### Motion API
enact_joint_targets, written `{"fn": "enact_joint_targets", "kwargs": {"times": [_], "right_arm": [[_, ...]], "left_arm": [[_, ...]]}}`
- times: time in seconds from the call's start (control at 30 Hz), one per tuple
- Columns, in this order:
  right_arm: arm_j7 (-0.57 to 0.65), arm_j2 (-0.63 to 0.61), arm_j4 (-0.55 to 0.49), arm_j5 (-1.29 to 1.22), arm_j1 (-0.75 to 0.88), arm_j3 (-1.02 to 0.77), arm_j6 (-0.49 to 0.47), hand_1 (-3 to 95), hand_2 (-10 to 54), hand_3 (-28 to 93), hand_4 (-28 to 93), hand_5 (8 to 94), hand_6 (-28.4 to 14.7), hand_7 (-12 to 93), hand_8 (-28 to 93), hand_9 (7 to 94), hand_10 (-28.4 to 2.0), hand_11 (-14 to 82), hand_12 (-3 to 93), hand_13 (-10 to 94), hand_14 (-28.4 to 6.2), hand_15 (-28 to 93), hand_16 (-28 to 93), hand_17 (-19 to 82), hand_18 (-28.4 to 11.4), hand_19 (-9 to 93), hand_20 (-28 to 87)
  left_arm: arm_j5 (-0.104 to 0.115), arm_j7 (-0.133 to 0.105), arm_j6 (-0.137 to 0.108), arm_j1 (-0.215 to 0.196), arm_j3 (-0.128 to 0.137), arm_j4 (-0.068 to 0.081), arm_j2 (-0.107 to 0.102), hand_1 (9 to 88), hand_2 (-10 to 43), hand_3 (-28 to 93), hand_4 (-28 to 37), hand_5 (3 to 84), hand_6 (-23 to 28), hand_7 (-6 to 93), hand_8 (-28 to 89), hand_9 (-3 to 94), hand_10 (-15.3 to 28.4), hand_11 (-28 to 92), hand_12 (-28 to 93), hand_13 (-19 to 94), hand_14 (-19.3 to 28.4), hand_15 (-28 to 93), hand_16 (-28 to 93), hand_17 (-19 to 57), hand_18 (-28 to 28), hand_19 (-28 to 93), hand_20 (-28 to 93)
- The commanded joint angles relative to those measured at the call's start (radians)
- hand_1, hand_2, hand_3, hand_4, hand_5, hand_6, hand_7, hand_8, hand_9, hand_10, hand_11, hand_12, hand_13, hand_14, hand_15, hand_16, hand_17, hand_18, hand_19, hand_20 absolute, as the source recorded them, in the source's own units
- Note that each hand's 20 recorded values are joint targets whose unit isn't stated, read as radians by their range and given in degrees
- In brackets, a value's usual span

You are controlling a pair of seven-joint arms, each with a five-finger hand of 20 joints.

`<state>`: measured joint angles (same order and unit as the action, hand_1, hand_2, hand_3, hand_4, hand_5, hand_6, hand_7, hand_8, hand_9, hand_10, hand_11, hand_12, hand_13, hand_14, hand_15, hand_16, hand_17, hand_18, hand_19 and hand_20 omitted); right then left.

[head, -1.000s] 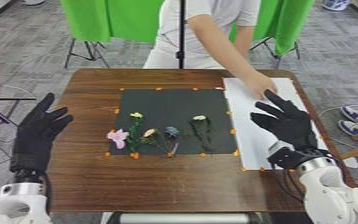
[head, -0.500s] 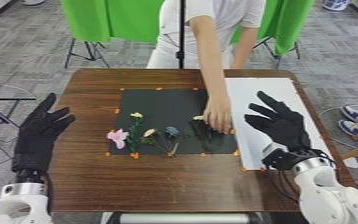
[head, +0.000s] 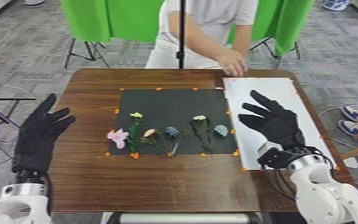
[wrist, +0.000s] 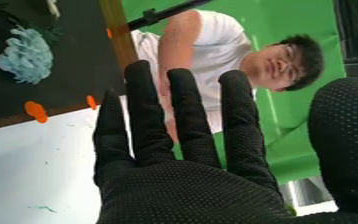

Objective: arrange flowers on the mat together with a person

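At the left side of the brown wooden table (head: 82,180), the robot's left hand (head: 39,132) is upright, its fingers straight and held apart from the thumb, with nothing in its grasp. Next comes the dark mat (head: 162,102), with orange tape (head: 135,155) around its edges and a row of flowers lying on its nearer part. The pink flower (head: 118,137) is at the mat's left edge. Just beside it, the pale yellow flower (head: 136,115) has a leafy green stem that runs down toward the robot. Then come the cream-pink flower (head: 150,132) and the blue flower (head: 172,131), close together, their stems also toward the robot. The white flower (head: 199,118) is next, its head set farther up the mat (about as far as the yellow one's). The light blue flower (head: 221,131) lies near the right edge; the right wrist view shows its head as ruffled. A person's hands (head: 234,66) are together at the table's far edge, near the far end of the white sheet (head: 257,92). The sheet lies just beside the mat. Over it is the robot's right hand (head: 278,126), empty and spread wide, fingers straight, thumb well apart.
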<state>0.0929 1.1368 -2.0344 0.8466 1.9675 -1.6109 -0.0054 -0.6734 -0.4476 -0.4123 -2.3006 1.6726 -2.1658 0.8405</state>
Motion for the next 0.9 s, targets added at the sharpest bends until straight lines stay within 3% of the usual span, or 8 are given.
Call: {"fn": "enact_joint_targets", "kwargs": {"times": [0.03, 0.4, 0.57, 0.67, 0.8, 0.9], "right_arm": [[-0.008, 0.007, 0.007, 0.015, -0.012, 0.001, -0.014, 15.6, 4.3, 82, -27, 39.3, 3.7, 14, -12, 40.8, -14.0, 11.8, 15.3, 28, -19.2, 40, 14, 0, -18.3, 40, 23], [-0.012, 0.008, 0.014, 0.017, -0.016, 0.007, -0.033, 15.6, 4.2, 82, -27, 39.2, 3.8, 14, -12, 40.9, -13.8, 11.9, 15.3, 29, -19.2, 40, 14, 0, -18.3, 40, 23], [-0.004, 0.007, 0.011, 0.02, -0.011, 0.007, -0.032, 15.7, 4.2, 82, -27, 39.2, 3.8, 14, -12, 40.9, -13.9, 11.9, 15.3, 29, -19.2, 40, 14, 0, -18.2, 40, 23], [-0.002, 0.01, 0.011, 0.018, -0.006, 0.003, -0.036, 15.7, 4.2, 82, -27, 39.2, 3.8, 14, -12, 40.9, -13.8, 11.9, 15.3, 29, -19.2, 40, 14, 0, -18.2, 40, 23], [0.005, 0.01, 0.01, 0.016, -0.005, 0.007, -0.032, 15.7, 4.1, 82, -27, 39.2, 3.8, 14, -12, 41.0, -13.9, 11.9, 15.3, 29, -19.2, 41, 14, 0, -18.2, 40, 23], [0.005, 0.01, 0.009, 0.018, -0.006, 0.008, -0.033, 15.7, 4.1, 82, -27, 39.2, 3.9, 14, -12, 41.0, -13.9, 11.9, 15.3, 29, -19.2, 41, 14, 0, -18.2, 40, 23]], "left_arm": [[0.007, -0.013, -0.01, -0.007, 0.003, 0.006, 0.009, 21.5, 3.9, 80, -28.3, 32.6, 3.9, 8.4, -8, 34.3, 17.4, 24, 10, 24, 23.9, 50, -8, -8.0, 21.4, 46, 17], [-0.012, -0.009, 0.005, -0.008, 0.006, 0.008, 0.037, 21.6, 3.9, 80, -28.3, 32.7, 3.9, 8.5, -8, 34.3, 17.4, 24, 10, 23, 23.9, 50, -8, -8.1, 21.4, 46, 17], [-0.003, -0.016, -0.006, -0.018, 0.007, 0.004, 0.025, 21.5, 3.9, 80, -28.3, 32.7, 4.0, 8.5, -8, 34.3, 17.3, 24, 10, 23, 24.1, 50, -8, -8.0, 21.3, 45, 17], [-0.011, -0.005, 0.001, -0.016, 0.009, 0.004, 0.033, 21.6, 3.9, 80, -28.3, 32.6, 3.9, 8.5, -8, 34.3, 17.3, 24, 10, 24, 24.2, 50, -8, -8.0, 21.3, 45, 17], [0.009, -0.017, -0.012, -0.022, 0.002, 0.003, 0.014, 21.6, 3.9, 80, -28.3, 32.6, 3.9, 8.5, -8, 34.3, 17.4, 24, 10, 23, 24.1, 50, -8, -8.1, 21.3, 46, 17], [0.007, -0.015, -0.011, -0.022, 0.003, 0.003, 0.014, 21.6, 3.9, 80, -28.3, 32.7, 3.9, 8.6, -8, 34.3, 17.3, 24, 10, 23, 24.0, 50, -8, -8.1, 21.3, 46, 17]]}}
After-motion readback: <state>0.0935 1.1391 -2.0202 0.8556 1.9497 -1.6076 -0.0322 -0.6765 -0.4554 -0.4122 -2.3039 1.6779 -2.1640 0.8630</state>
